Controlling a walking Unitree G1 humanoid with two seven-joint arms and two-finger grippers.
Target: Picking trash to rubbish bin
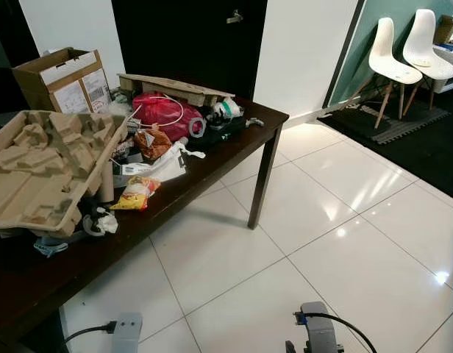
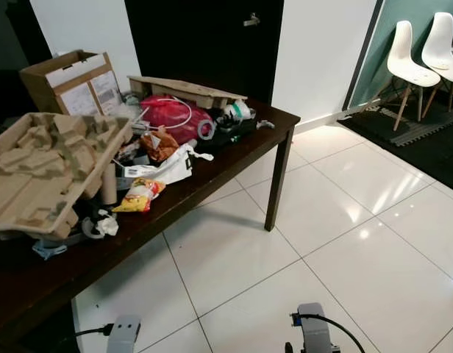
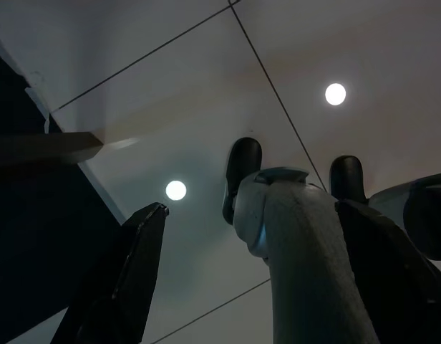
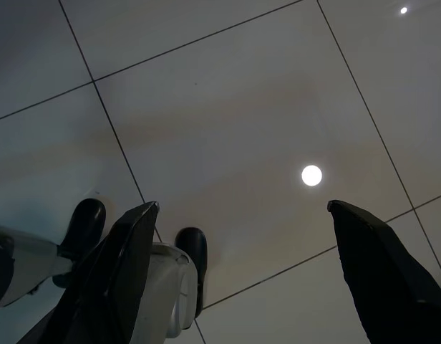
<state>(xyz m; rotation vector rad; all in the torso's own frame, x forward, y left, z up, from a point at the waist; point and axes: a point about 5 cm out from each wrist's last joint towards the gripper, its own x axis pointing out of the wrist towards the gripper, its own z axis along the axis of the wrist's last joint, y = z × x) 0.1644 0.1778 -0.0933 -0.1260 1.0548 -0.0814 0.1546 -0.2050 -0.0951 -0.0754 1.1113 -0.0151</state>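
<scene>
Currently both arms are hanging low over the white tiled floor [image 1: 344, 220]. Left end effector [image 3: 256, 287] and right end effector [image 4: 242, 272] are both showing their black fingers spread wide, gripping nothing. Trash is lying heaped on the dark counter [image 1: 234, 151]: a yellow snack wrapper [image 1: 135, 193] near the front edge, a red bag [image 1: 162, 112] toward the far edge, moulded cardboard packaging [image 1: 43, 165] on the left.

A: Any text legible?
B: No. Cardboard box [image 1: 61, 77] at the worktop's [image 1: 212, 169] far end has white labels w/ print, too small to read. Snack packet [image 1: 137, 193] shows colours, no readable brand.
</scene>
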